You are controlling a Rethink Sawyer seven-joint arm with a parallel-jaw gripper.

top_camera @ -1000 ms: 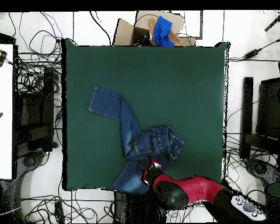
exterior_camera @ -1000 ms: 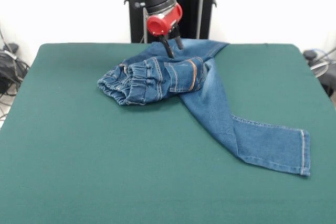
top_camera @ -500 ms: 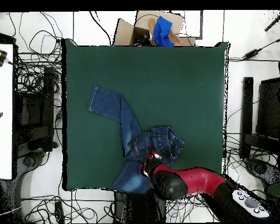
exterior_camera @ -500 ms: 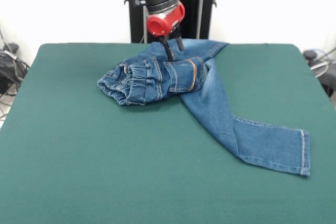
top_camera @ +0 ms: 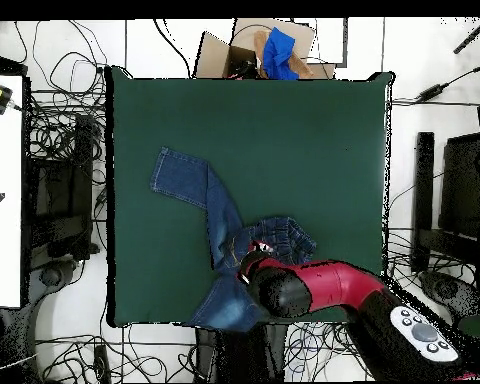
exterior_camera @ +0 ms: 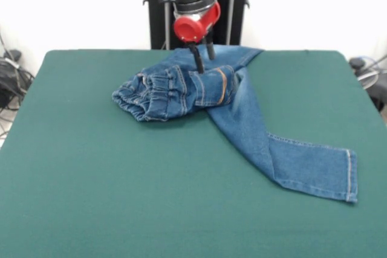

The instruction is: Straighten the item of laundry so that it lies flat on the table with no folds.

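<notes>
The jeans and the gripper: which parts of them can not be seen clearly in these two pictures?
- Overhead view: the arm covers the gripper and part of the bunched waistband of the jeans.
- Front view: the gripper is open above the jeans, but whether its tips touch the denim cannot be told.
- Both views: the second leg is partly hidden under the folded waist part.

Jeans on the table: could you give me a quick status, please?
Gripper open, poised at the bunched jeans. Waistband end folded over, one leg stretched out. Green table: nothing in the way.
</notes>
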